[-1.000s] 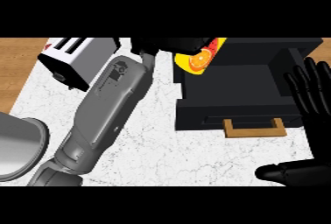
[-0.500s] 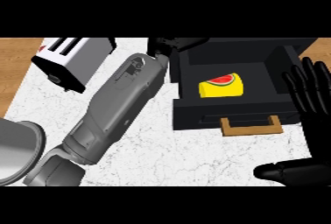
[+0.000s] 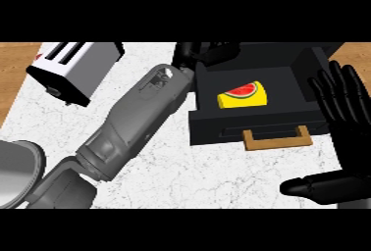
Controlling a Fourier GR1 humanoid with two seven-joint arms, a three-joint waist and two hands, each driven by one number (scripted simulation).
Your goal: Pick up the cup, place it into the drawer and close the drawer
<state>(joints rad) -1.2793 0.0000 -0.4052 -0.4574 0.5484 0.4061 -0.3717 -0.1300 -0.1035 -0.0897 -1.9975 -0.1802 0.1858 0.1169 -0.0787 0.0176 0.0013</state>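
Note:
The cup (image 3: 243,95), yellow with a watermelon slice printed on it, lies on its side inside the open black drawer (image 3: 217,132). It is free of both hands. The drawer's wooden handle (image 3: 276,139) faces me. My left hand (image 3: 206,51) hovers over the drawer's far left corner, fingers relaxed and holding nothing; its grey forearm (image 3: 138,117) crosses the counter diagonally. My right hand (image 3: 340,98) rests open at the drawer's right side, fingers up, thumb (image 3: 319,186) low and pointing left.
A white toaster (image 3: 72,68) with black slots stands at the far left. A grey round vessel (image 3: 14,171) shows at the lower left edge. White marble counter (image 3: 203,176) lies in front of the drawer.
A second ago my left hand held the cup above the drawer's far left corner. The cup now lies in the drawer, and the hand has let go and drawn back from it.

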